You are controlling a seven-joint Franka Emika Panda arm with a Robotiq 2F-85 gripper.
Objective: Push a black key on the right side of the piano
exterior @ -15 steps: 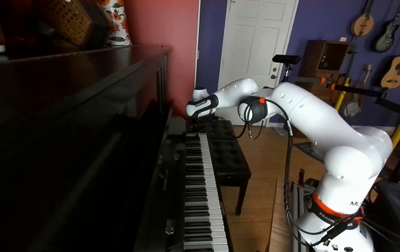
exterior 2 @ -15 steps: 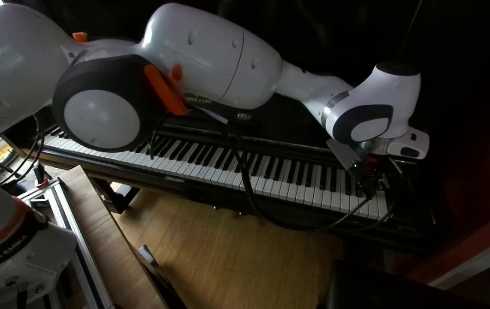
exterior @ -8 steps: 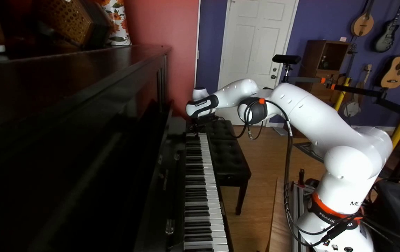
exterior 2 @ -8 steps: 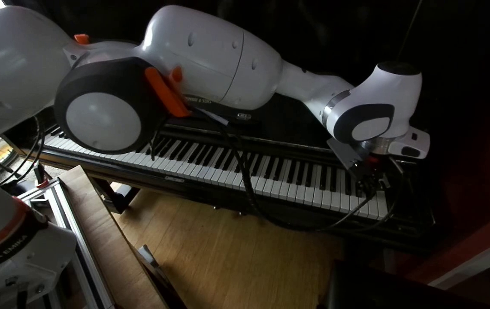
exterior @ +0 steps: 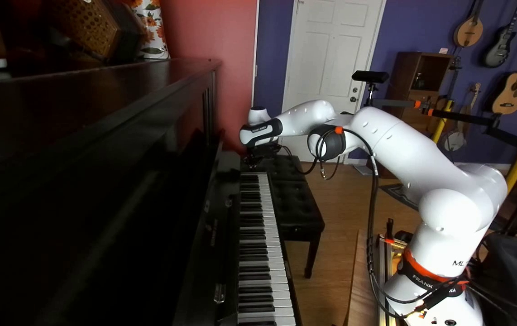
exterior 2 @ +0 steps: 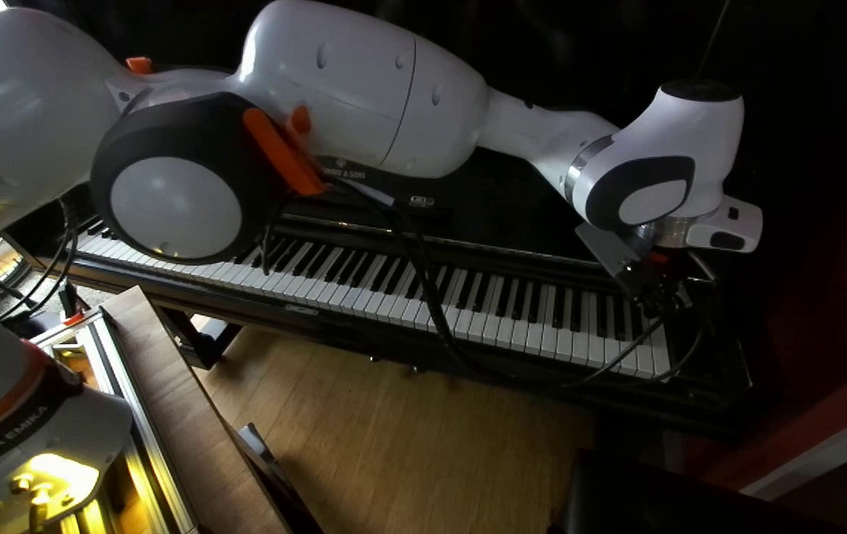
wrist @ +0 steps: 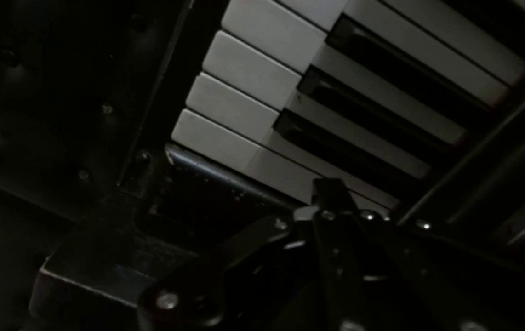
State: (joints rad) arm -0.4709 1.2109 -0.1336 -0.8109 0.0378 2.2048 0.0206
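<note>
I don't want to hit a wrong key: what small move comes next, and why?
I'd probably raise the gripper slightly more, clear of the nearest black key: in both exterior views it sits higher over the keyboard than a second ago, so the press may be over, though no picture confirms a key went down.

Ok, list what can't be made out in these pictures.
Last white key: partly hidden by the fingers, wrist view.
Piano: near end cut off by the bottom and left edges, in an exterior view.
Lettering on it: first word too small to read, in an exterior view.
Grey guitar: neck cut off by the top edge, in an exterior view.
</note>
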